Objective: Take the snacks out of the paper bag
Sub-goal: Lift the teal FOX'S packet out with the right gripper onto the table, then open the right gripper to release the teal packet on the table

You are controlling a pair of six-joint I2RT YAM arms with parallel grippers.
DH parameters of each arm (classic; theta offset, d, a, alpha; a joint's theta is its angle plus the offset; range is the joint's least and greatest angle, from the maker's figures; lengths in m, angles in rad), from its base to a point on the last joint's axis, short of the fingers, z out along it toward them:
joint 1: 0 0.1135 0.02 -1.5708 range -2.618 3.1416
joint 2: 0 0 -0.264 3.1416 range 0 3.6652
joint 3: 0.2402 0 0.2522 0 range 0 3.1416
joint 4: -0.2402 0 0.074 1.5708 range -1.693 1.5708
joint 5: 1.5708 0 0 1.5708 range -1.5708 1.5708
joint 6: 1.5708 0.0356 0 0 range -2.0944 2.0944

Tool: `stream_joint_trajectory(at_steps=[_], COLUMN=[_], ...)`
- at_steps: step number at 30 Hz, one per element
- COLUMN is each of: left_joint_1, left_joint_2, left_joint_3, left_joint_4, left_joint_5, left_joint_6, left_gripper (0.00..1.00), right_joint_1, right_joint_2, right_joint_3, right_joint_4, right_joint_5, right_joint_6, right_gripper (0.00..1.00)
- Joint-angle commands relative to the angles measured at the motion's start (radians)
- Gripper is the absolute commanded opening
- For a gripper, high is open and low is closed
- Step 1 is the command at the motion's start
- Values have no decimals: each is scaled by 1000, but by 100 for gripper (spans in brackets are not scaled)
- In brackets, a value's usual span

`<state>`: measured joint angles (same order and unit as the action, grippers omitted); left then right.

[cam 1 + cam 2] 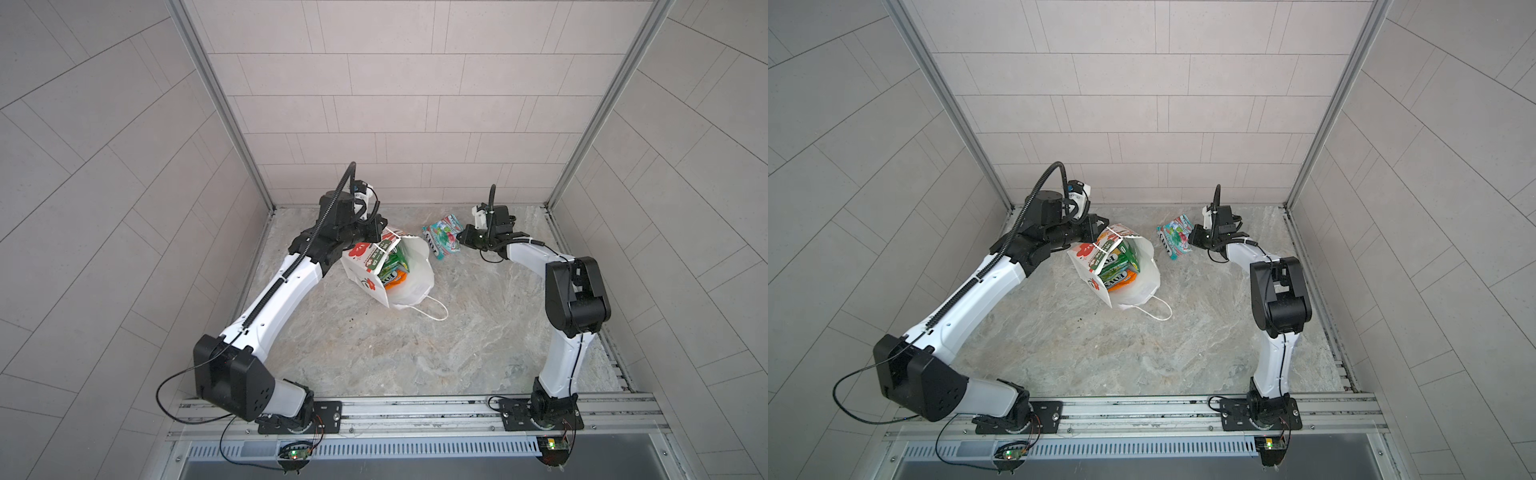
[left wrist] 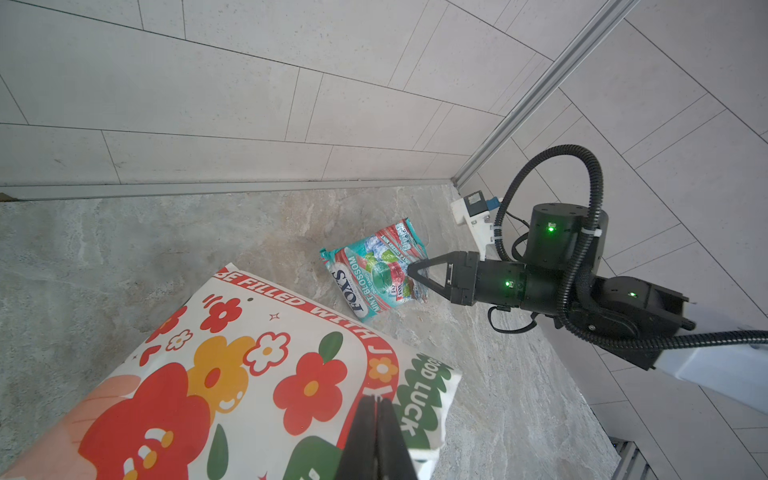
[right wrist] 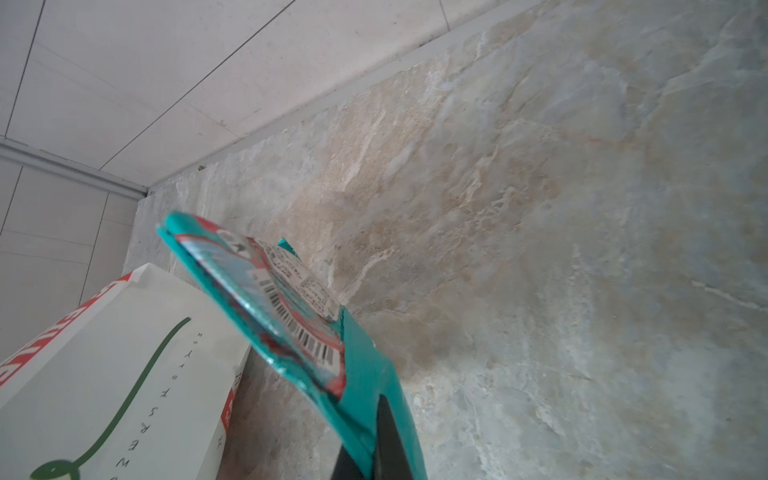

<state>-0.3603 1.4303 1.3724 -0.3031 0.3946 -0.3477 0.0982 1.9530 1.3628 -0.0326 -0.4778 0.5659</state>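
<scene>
Currently itemised, fingers first. Left gripper (image 2: 376,401): two black fingers (image 2: 360,440) pressed flat together with no gap showing, nipped on the top rim of the paper bag (image 2: 249,374) at its far corner. Whether paper alone or also cord lies between them cannot be told. Right gripper (image 2: 413,275): fingers (image 3: 390,440) closed on one short edge of a teal-red FOX'S packet (image 2: 374,278) marked "Mint Blossom". A barcode label is on the face turned to the right wrist camera. Location of the teal-red FOX'S packet (image 1: 441,240): outside the bag, to its right and nearer the back wall in both top views, tilted, free end towards the bag. Whether its lower corner touches the tabletop cannot be told. Paper bag (image 1: 417,270): white, printed with red, orange and white flowers and red lettering. It sits near the middle of the far half of the marble-patterned tabletop (image 1: 415,353), with its mouth gaping open to the top cameras. Contents seen through the mouth: green FOX'S packets (image 1: 390,259) on edge against the printed wall, with one orange packet (image 1: 395,281) below them; the count is not readable. White cord handle (image 1: 432,309): a loose loop trailing from the bag's near edge over the tabletop. Arms: the left reaches in from the left of the bag and the right from the right of the packet. The grippers are apart, with bag and packet between them.
</scene>
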Motion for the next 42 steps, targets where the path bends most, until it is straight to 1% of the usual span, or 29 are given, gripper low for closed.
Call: stream_joint_trajectory(at_steps=[1, 8, 16, 18, 20, 24, 25, 31, 35, 39, 42], left_joint_1=[1, 1, 0, 1, 1, 1, 1, 2, 1, 1, 1], left_joint_2=[2, 8, 9, 10, 12, 15, 15, 18, 19, 16, 13], left_joint_3=[5, 6, 5, 7, 6, 7, 7, 8, 10, 11, 14], left_joint_4=[10, 10, 10, 10, 10, 9, 9, 7, 5, 3, 4], left_joint_5=[3, 4, 6, 9, 9, 4, 6, 10, 13, 16, 18], left_joint_6=[6, 4, 2, 2, -1, -3, -4, -4, -5, -5, -5], left_gripper=[0, 0, 0, 0, 0, 0, 0, 0, 0, 0, 0], right_joint_1=[-29, -65, -76, -77, -77, -77, -77, -77, -77, -72, -55], right_joint_2=[29, 99, 152, 159, 161, 150, 143, 67, -20, -138, -253], right_joint_3=[37, 69, 113, 117, 119, 122, 121, 80, 15, -110, -217], right_joint_4=[26, 6, -67, -79, -93, -129, -137, -152, -140, -42, 44], right_joint_5=[17, 28, 56, 66, 79, 120, 131, 184, 194, 157, 125], right_joint_6=[45, 43, -18, -30, -40, -65, -72, -113, -153, -152, -154], right_gripper=[0, 0, 0, 4, 15, 44, 48, 57, 59, 59, 58])
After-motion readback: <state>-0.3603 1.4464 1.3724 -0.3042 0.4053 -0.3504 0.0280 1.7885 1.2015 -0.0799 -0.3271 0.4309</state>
